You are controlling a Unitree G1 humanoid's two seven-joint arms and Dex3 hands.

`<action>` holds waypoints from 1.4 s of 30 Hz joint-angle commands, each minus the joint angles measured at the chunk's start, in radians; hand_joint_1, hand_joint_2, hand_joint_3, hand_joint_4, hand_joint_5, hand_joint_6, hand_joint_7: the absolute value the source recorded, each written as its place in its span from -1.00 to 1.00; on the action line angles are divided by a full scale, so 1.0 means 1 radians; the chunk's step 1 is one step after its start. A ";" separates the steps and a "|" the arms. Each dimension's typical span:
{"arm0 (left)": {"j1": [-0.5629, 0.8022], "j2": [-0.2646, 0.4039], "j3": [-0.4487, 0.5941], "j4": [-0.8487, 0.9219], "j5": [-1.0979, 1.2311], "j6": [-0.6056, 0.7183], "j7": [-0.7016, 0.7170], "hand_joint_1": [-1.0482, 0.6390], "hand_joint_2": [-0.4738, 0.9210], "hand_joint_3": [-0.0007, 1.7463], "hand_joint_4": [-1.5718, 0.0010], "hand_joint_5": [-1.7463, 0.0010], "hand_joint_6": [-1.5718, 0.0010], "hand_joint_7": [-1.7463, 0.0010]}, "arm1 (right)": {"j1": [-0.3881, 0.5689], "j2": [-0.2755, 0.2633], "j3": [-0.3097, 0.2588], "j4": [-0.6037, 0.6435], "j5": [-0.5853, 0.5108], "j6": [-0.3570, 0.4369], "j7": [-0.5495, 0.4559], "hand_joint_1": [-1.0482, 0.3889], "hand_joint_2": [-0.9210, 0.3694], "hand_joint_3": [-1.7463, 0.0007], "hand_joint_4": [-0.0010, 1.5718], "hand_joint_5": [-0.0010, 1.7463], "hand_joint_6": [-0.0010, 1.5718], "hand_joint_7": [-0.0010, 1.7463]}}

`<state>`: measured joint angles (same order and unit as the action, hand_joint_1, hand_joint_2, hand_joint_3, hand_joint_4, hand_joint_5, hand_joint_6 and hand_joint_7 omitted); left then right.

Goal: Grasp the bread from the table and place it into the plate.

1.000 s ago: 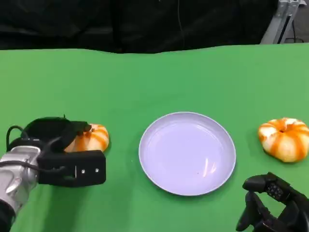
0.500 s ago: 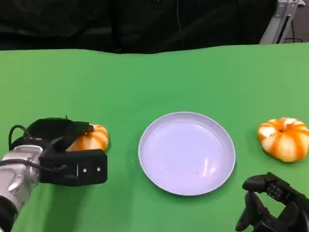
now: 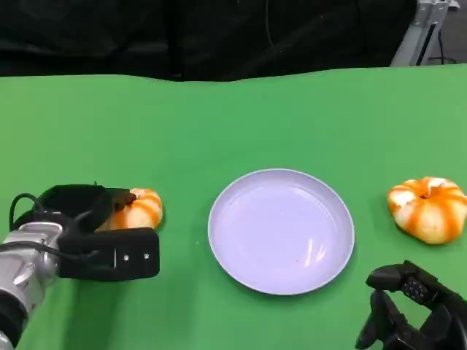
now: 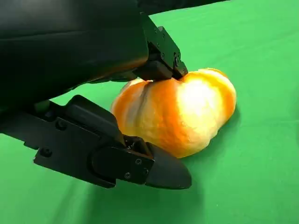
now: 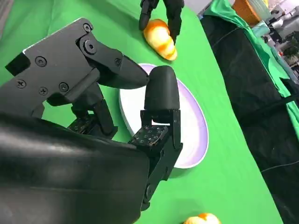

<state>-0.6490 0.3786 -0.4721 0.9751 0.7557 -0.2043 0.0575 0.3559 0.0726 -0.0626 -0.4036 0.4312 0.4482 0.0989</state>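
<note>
Fingers open around the bread at the table's left, plate waiting alongside.

Nearest, the right hand (image 3: pixel 412 310) rests idle, fingers together and holding nothing; the left hand (image 3: pixel 95 237) brackets the orange-striped bread (image 3: pixel 137 210), fingers (image 4: pixel 140 163) open at both flanks while it sits on the green table (image 3: pixel 219 124). Best to close the pinch low before lifting toward the plate (image 3: pixel 281 230). Since a second ago, the bread and hand have barely moved. A second bread (image 3: pixel 429 209) lies far right.

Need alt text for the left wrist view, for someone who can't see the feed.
The left hand's black fingers stand open around an orange-and-white bread that sits on the green table, one finger on top and one low at its side.
</note>
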 commanded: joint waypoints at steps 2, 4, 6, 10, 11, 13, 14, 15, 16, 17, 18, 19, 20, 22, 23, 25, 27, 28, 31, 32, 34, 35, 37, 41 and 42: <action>-0.010 0.001 -0.011 0.031 -0.010 0.006 0.014 -0.83 1.00 -0.76 0.72 0.99 0.43 1.00 | 0.006 -0.009 -0.006 -0.010 0.010 -0.005 0.006 0.22 -0.41 -0.23 0.21 0.77 0.12 0.50; -0.009 0.000 -0.014 0.031 -0.013 0.002 0.015 -0.83 1.00 -0.76 0.71 0.99 0.43 1.00 | 0.007 -0.008 -0.006 -0.013 0.010 -0.003 0.003 0.22 -0.41 -0.23 0.20 0.77 0.12 0.50; -0.007 0.000 -0.016 0.030 -0.017 -0.003 0.015 -0.80 1.00 -0.75 0.70 0.99 0.43 1.00 | 0.008 -0.007 -0.006 -0.015 0.011 0.000 0.000 0.22 -0.41 -0.22 0.21 0.76 0.12 0.50; -0.002 -0.001 -0.010 0.031 -0.035 -0.035 0.015 -0.60 1.00 -0.75 0.57 0.94 0.39 0.98 | 0.011 -0.009 -0.003 -0.013 0.006 -0.015 0.010 0.21 -0.41 -0.22 0.20 0.77 0.12 0.50; -0.001 -0.002 -0.007 0.032 -0.042 -0.042 0.014 -0.46 1.00 -0.76 0.47 0.92 0.35 0.97 | 0.011 -0.009 -0.003 -0.011 0.007 -0.016 0.012 0.21 -0.41 -0.23 0.20 0.77 0.12 0.50; 0.004 -0.011 0.008 0.040 -0.063 -0.062 0.037 -0.17 1.00 -0.73 0.13 0.79 0.16 0.92 | 0.011 -0.009 -0.002 -0.015 0.006 -0.011 0.008 0.21 -0.40 -0.23 0.20 0.78 0.12 0.50; 0.007 -0.017 0.021 0.046 -0.083 -0.072 0.044 -0.03 1.00 -0.68 -0.01 0.76 0.03 0.90 | 0.011 -0.009 -0.002 -0.017 0.005 -0.009 0.007 0.21 -0.40 -0.22 0.20 0.77 0.13 0.50; 0.008 -0.021 0.029 0.051 -0.098 -0.080 0.048 0.06 1.00 -0.60 -0.11 0.80 -0.11 0.91 | 0.011 -0.009 -0.001 -0.018 0.005 -0.008 0.007 0.21 -0.40 -0.22 0.20 0.76 0.13 0.49; 0.008 -0.023 0.034 0.056 -0.108 -0.085 0.049 0.10 1.00 -0.57 -0.14 0.81 -0.15 0.91 | 0.012 -0.010 -0.001 -0.019 0.005 -0.008 0.007 0.21 -0.41 -0.22 0.21 0.76 0.13 0.49; 0.007 -0.023 0.034 0.059 -0.112 -0.088 0.050 0.11 1.00 -0.56 -0.16 0.82 -0.18 0.91 | 0.012 -0.010 -0.001 -0.019 0.005 -0.008 0.007 0.21 -0.41 -0.22 0.21 0.76 0.13 0.49; 0.006 -0.023 0.040 0.062 -0.122 -0.098 0.050 0.12 1.00 -0.55 -0.17 0.83 -0.19 0.92 | 0.013 -0.009 -0.001 -0.021 0.005 -0.007 0.006 0.21 -0.41 -0.22 0.21 0.76 0.13 0.49; 0.007 -0.024 0.047 0.063 -0.132 -0.109 0.055 0.17 0.98 -0.55 -0.37 0.77 -0.39 0.87 | 0.014 -0.009 -0.002 -0.022 0.006 -0.006 0.006 0.21 -0.41 -0.22 0.21 0.76 0.13 0.48; 0.010 -0.025 0.055 0.063 -0.141 -0.123 0.066 0.18 0.90 -0.45 -0.38 0.52 -0.49 0.81 | 0.014 -0.009 -0.002 -0.023 0.007 -0.007 0.007 0.22 -0.41 -0.22 0.21 0.76 0.13 0.48; 0.018 -0.028 0.068 0.057 -0.159 -0.152 0.099 0.19 0.63 -0.01 -0.09 -0.60 -0.16 -0.28 | 0.015 -0.011 -0.003 -0.023 0.007 -0.007 0.009 0.21 -0.41 -0.22 0.20 0.76 0.12 0.49; 0.020 -0.029 0.071 0.054 -0.161 -0.159 0.116 0.18 0.58 0.08 -0.06 -0.80 0.00 -0.63 | 0.015 -0.012 -0.004 -0.022 0.005 -0.009 0.008 0.21 -0.41 -0.22 0.20 0.76 0.12 0.49; 0.020 -0.031 0.073 0.053 -0.159 -0.167 0.134 0.13 0.56 0.17 -0.03 -0.96 0.15 -0.92 | 0.014 -0.012 -0.005 -0.021 0.004 -0.010 0.008 0.21 -0.41 -0.22 0.21 0.76 0.12 0.49; 0.016 -0.029 0.071 0.030 -0.148 -0.168 0.154 0.12 0.60 0.11 0.01 -0.99 0.22 -0.98 | 0.012 -0.013 -0.007 -0.017 0.006 -0.011 0.012 0.21 -0.41 -0.22 0.21 0.77 0.12 0.50; 0.014 -0.029 0.072 0.017 -0.145 -0.167 0.162 0.12 0.63 0.03 0.03 -1.00 0.25 -0.99 | 0.011 -0.013 -0.008 -0.015 0.008 -0.011 0.013 0.21 -0.41 -0.23 0.21 0.77 0.12 0.50; 0.014 -0.027 0.075 -0.016 -0.140 -0.161 0.177 0.14 0.77 -0.29 0.07 -1.00 0.32 -1.00 | 0.007 -0.010 -0.010 -0.015 0.011 -0.006 0.009 0.22 -0.40 -0.24 0.22 0.76 0.13 0.50; 0.015 -0.025 0.077 -0.031 -0.139 -0.158 0.176 0.15 0.82 -0.39 0.07 -1.00 0.33 -1.00 | 0.007 -0.009 -0.010 -0.015 0.010 -0.005 0.008 0.22 -0.40 -0.24 0.22 0.76 0.13 0.50; 0.017 -0.022 0.079 -0.063 -0.137 -0.151 0.174 0.14 0.90 -0.51 0.07 -1.00 0.32 -1.00 | 0.006 -0.010 -0.009 -0.014 0.010 -0.006 0.010 0.22 -0.40 -0.24 0.22 0.77 0.13 0.50; 0.020 -0.020 0.081 -0.082 -0.136 -0.150 0.173 0.14 0.94 -0.56 0.05 -1.00 0.20 -0.82 | 0.006 -0.010 -0.010 -0.014 0.011 -0.004 0.010 0.22 -0.40 -0.24 0.21 0.77 0.12 0.50; 0.026 -0.016 0.083 -0.119 -0.136 -0.149 0.170 0.14 0.98 -0.59 0.03 -1.00 0.08 -0.68 | 0.005 -0.009 -0.012 -0.015 0.015 0.002 0.007 0.22 -0.39 -0.25 0.21 0.77 0.12 0.50; 0.045 -0.014 0.098 -0.223 -0.148 -0.167 0.158 0.13 0.98 -0.56 -0.01 -1.00 0.04 -0.75 | 0.006 -0.010 -0.009 -0.015 0.010 -0.001 0.007 0.23 -0.38 -0.25 0.20 0.78 0.12 0.51; 0.049 -0.016 0.103 -0.251 -0.158 -0.180 0.150 0.13 0.98 -0.55 -0.02 -1.00 0.04 -0.75 | 0.006 -0.010 -0.010 -0.017 0.009 0.000 0.006 0.23 -0.38 -0.26 0.20 0.79 0.12 0.52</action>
<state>-0.6175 0.3435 -0.3903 0.7862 0.6172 -0.3646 0.2172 0.3619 0.0721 -0.0673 -0.4141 0.4343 0.4481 0.1066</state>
